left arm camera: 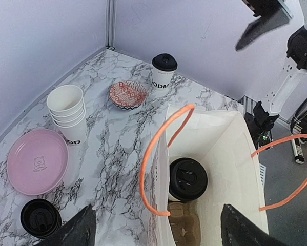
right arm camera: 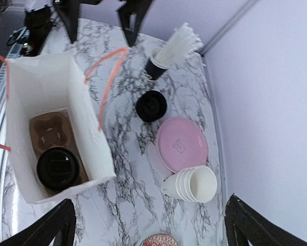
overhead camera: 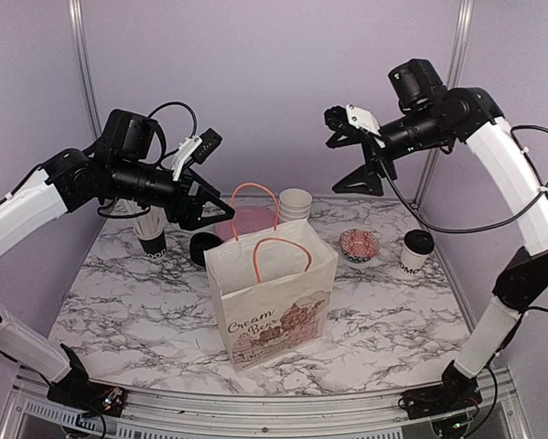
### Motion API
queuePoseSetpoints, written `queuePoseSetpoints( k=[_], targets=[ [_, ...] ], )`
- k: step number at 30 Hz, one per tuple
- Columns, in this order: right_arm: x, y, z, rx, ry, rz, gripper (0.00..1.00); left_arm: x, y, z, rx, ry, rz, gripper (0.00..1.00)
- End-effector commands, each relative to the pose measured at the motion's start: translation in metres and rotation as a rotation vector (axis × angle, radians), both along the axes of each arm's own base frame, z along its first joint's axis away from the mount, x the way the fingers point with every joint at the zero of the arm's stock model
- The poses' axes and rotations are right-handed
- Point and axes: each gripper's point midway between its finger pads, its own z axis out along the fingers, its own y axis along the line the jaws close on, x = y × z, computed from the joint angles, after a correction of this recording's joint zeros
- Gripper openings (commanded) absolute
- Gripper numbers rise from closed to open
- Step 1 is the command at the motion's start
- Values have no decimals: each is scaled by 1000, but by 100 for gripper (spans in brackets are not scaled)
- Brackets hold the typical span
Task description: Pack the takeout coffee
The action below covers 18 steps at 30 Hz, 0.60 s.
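Takeout coffee cup (left arm camera: 187, 179) stands upright, lid up, on carrier (left arm camera: 181, 225) inside bag (left arm camera: 230, 154); orange handles (left arm camera: 143, 174) arch over opening. Left gripper (overhead camera: 220, 203) and right gripper (overhead camera: 334, 154) both spread wide, empty.

A white marble-patterned tabletop (overhead camera: 118, 293) is enclosed by pale lavender walls (overhead camera: 274, 91), joined by aluminium corner posts (overhead camera: 81, 55).

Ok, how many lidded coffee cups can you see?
2. One cup sits in the bag; another cup stands beside the patterned bowl; by the pink plate is only a loose lid. The bag may hide more.
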Motion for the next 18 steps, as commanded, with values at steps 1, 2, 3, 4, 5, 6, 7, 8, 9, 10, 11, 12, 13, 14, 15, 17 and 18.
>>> queuePoseSetpoints(
  k=[1,2,3,4,5,6,7,8,9,10,11,12,13,14,15,17,18],
  targets=[
    [76,-78,-28,-13,77,-391,96,2,-1,0,19,-27,8,84],
    [93,-101,-41,-28,99,-485,93,2,-1,0,18,-33,11,84],
    [110,-129,-54,-47,112,-602,91,2,0,-1,18,-36,14,84],
    [125,-156,-69,-75,114,-707,90,3,1,-1,17,-40,23,84],
    [135,-180,-83,-105,119,-795,89,5,2,-2,21,-41,34,84],
    [143,-204,-96,-132,131,-884,89,6,2,-3,24,-41,43,84],
    [147,-222,-108,-153,148,-946,89,6,3,-4,26,-42,44,84],
    [149,-238,-120,-176,172,-993,90,7,3,-5,28,-40,46,84],
    [150,-251,-132,-198,198,-1036,91,7,3,-5,29,-41,47,84],
    [151,-262,-143,-217,219,-1071,92,7,2,-6,29,-40,45,84],
    [150,-268,-158,-242,250,-1089,93,7,3,-6,28,-40,45,84],
    [150,-273,-168,-260,273,-1108,93,6,2,-6,27,-38,44,84],
    [150,-277,-178,-272,296,-1122,94,6,2,-6,27,-38,43,84],
    [151,-281,-186,-282,316,-1138,94,6,2,-5,26,-38,43,84],
    [153,-282,-192,-290,332,-1146,94,5,3,-5,24,-37,44,84],
    [157,-295,-201,-294,360,-1187,94,5,4,-4,21,-35,47,84],
    [159,-299,-204,-299,365,-1201,94,4,4,-4,19,-33,45,84]
  ],
)
